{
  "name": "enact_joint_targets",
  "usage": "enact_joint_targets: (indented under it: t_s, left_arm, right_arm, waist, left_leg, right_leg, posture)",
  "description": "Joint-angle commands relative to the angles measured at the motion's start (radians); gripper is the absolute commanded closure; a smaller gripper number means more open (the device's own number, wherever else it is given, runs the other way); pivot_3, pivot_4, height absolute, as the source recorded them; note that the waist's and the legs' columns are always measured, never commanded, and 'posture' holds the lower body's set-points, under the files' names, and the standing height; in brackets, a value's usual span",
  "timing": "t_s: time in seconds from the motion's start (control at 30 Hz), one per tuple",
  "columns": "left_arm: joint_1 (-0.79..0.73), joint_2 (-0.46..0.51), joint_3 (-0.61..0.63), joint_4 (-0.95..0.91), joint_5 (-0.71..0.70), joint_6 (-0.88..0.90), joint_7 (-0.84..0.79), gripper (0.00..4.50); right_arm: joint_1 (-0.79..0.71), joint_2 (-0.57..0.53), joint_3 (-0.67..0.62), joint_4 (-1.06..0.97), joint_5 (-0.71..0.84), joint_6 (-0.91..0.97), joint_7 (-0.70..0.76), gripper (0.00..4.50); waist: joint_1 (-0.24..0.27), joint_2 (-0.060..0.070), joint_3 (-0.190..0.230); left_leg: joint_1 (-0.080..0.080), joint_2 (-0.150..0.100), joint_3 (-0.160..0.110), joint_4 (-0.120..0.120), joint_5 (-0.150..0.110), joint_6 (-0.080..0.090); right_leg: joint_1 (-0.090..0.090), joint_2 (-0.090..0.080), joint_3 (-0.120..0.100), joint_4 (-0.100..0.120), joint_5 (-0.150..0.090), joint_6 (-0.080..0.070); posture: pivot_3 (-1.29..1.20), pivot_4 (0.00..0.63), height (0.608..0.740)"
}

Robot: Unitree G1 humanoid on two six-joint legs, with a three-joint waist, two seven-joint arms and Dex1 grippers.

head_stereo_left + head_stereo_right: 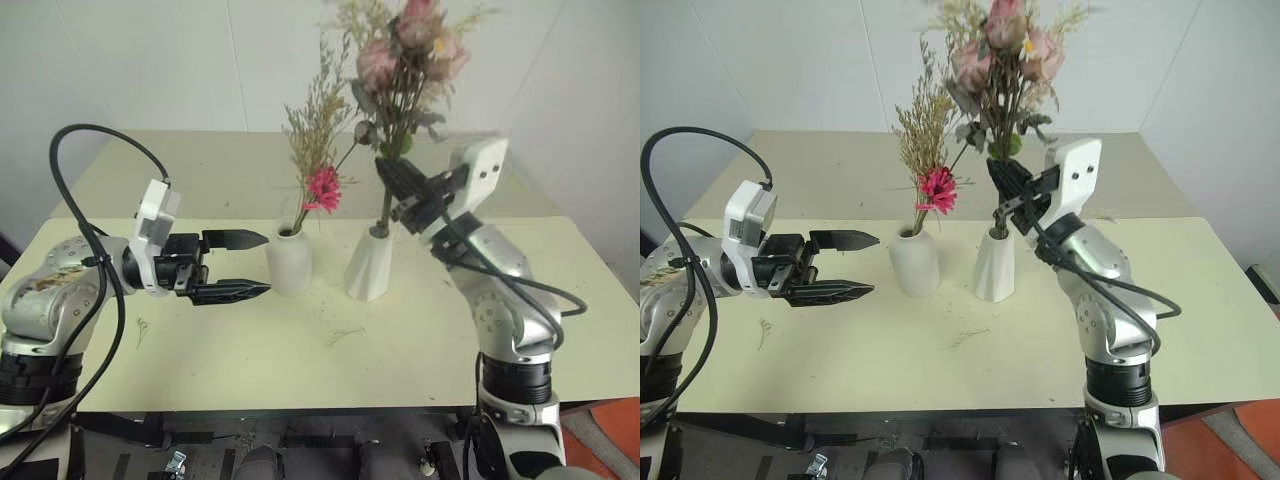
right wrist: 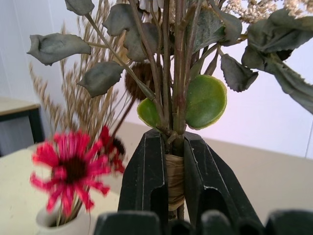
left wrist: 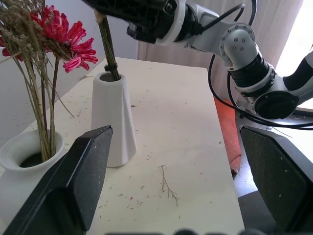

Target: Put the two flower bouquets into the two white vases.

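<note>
The left gripper (image 1: 238,265) stood wide open, and the gap between its fingers (image 3: 73,181) was free. Just past the fingertips the round vase (image 1: 289,258) blocked the way, with the thin bouquet (image 1: 316,150) rising from its mouth. Beyond it, the cone vase (image 1: 371,265) stood close beside, so only a narrow gap stayed between the two vases. Below and in front of the left fingers the table (image 1: 300,370) was bare, except for a small twig (image 3: 167,183).

The right gripper (image 1: 400,187) was closed around the stems of the rose bouquet (image 1: 405,60), just above the cone vase's mouth. Leaves (image 2: 205,100) crowded the space above those fingers, and the magenta flower (image 2: 71,169) stood near beside them.
</note>
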Motion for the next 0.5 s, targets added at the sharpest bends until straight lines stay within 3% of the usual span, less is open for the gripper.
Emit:
enact_joint_targets:
  t_s: [0.03,0.33,0.5]
  left_arm:
    - [-0.016,0.023,0.026,-0.020,-0.010,-0.002,-0.004,0.00]
    - [-0.026,0.027,0.021,-0.014,-0.009,-0.004,-0.006,0.00]
    - [-0.023,0.024,0.020,-0.010,-0.005,-0.009,-0.007,0.00]
  right_arm:
    - [0.009,0.010,0.004,-0.032,-0.017,-0.064,-0.010,3.08]
    - [0.075,-0.004,0.006,-0.066,-0.038,-0.077,-0.010,0.07]
    - [0.156,-0.049,-0.009,-0.124,-0.022,-0.060,0.003,0.02]
  waist:
    - [0.000,0.000,0.000]
    - [0.001,0.000,0.000]
    - [0.004,0.000,0.000]
  left_leg:
    - [0.000,0.000,0.000,0.000,0.000,0.000]
    - [0.000,0.000,0.000,0.000,0.000,0.000]
    - [0.000,0.000,0.000,0.000,0.000,0.000]
  right_leg:
    - [0.000,0.000,0.000,0.000,0.000,0.000]
    - [0.000,0.000,0.000,0.000,0.000,0.000]
    - [0.000,0.000,0.000,-0.001,0.000,0.000]
  posture:
    - [0.00,0.150,0.740]
    - [0.00,0.150,0.740]
    - [0.00,0.150,0.740]
